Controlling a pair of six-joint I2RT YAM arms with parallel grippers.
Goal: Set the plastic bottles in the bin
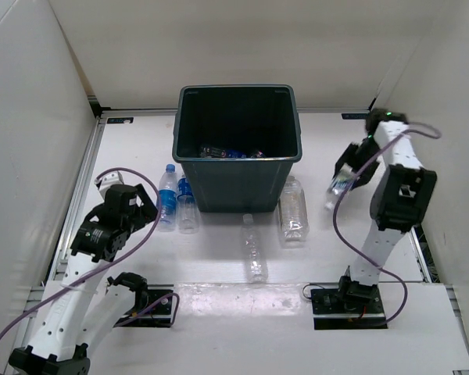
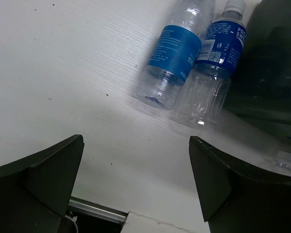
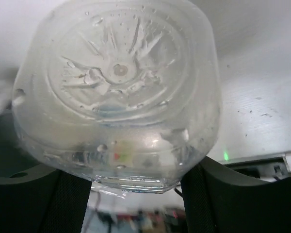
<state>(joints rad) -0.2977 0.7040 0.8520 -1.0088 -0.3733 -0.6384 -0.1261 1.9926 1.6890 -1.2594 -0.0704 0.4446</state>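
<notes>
The dark bin [image 1: 189, 156] stands at the back middle of the table with several plastic bottles [image 1: 228, 152] lying in its bottom. My right gripper [image 1: 349, 170] hangs to the right of the bin, shut on a clear bottle [image 1: 335, 188]. That bottle's base [image 3: 119, 87] fills the right wrist view, with the gripper [image 3: 136, 196] closed around it and one finger [image 3: 211, 201] pressed against its side. My left gripper [image 2: 136, 187] is open and empty over bare table. Ahead of it two blue-labelled bottles [image 2: 173, 54] [image 2: 212, 73] lie against the bin [image 2: 274, 68].
Two clear bottles lie in front of the bin, a slim one [image 1: 254, 250] and a wider one [image 1: 293, 209]. A bottle cap [image 2: 285, 158] shows at the right edge of the left wrist view. White walls enclose the table on three sides.
</notes>
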